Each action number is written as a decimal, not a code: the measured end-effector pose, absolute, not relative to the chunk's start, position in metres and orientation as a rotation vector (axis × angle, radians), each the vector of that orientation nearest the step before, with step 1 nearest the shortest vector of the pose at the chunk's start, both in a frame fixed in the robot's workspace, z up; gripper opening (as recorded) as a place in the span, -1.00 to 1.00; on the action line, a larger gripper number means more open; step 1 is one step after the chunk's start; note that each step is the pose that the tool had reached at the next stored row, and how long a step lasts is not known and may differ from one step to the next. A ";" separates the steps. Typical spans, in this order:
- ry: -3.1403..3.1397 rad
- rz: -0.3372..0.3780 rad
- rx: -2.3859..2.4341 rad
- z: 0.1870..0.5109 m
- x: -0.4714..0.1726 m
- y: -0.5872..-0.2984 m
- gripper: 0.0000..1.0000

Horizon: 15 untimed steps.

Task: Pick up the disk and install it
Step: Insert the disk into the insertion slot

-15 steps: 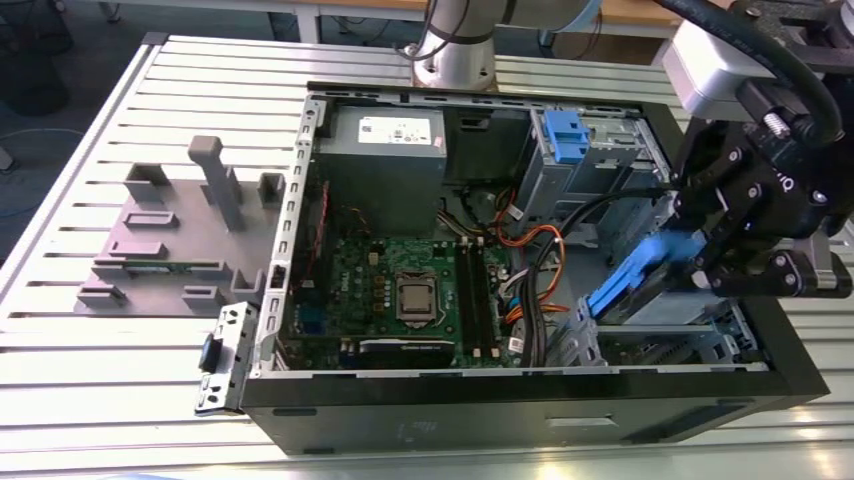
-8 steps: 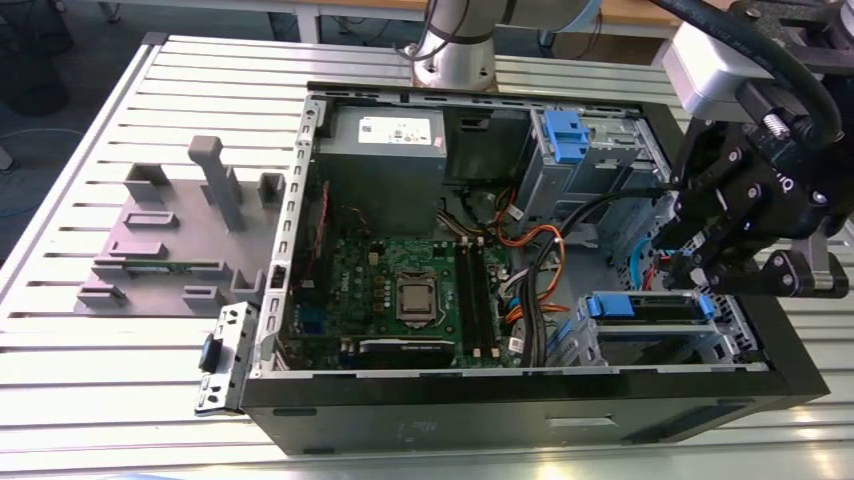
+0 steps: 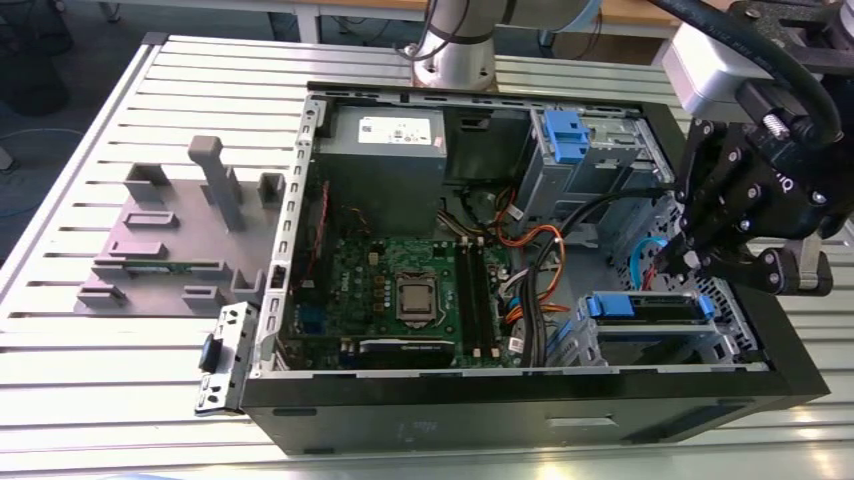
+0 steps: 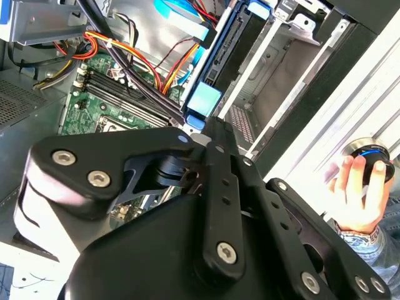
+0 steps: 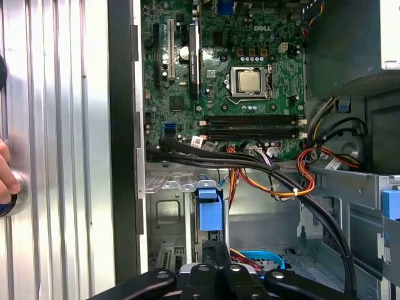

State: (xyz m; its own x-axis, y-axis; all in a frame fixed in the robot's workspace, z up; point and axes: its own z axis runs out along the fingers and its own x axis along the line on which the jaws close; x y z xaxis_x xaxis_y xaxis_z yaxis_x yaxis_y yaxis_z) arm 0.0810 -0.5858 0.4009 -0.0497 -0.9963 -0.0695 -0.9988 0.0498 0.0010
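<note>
The disk (image 3: 647, 307), silver with a blue bracket, sits in the drive bay at the near corner of the open computer case (image 3: 334, 395), on the exterior view's right. In both wrist views it stands edge-on in the bay, with its blue tab (image 4: 203, 100) (image 5: 209, 209) facing me. My black gripper (image 3: 690, 262) hangs just above that bay. Its fingers are together, shut (image 4: 209, 128) (image 5: 217, 275), with nothing between them, and the tips are right at the blue tab. I cannot tell whether they touch it.
A grey stand with upright posts (image 3: 174, 230) is on the slatted table (image 3: 80, 380) at the exterior view's left. The case holds a green motherboard (image 3: 407, 295), orange and black cables (image 3: 534, 260) and a second blue bracket (image 3: 566, 135). A person's hand (image 4: 356, 187) rests on a round knob (image 4: 369, 153).
</note>
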 end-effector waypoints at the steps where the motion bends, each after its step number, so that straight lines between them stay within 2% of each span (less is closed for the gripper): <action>1: 2.240 0.075 -2.131 0.401 0.081 -0.586 -0.79; 15: 2.239 0.075 -2.131 0.396 0.083 -0.586 -0.79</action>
State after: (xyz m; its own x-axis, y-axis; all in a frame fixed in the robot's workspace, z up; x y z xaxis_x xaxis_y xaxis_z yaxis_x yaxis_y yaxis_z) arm 0.0826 -0.5855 0.3962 -0.0497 -0.9963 -0.0695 -0.9988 0.0497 0.0011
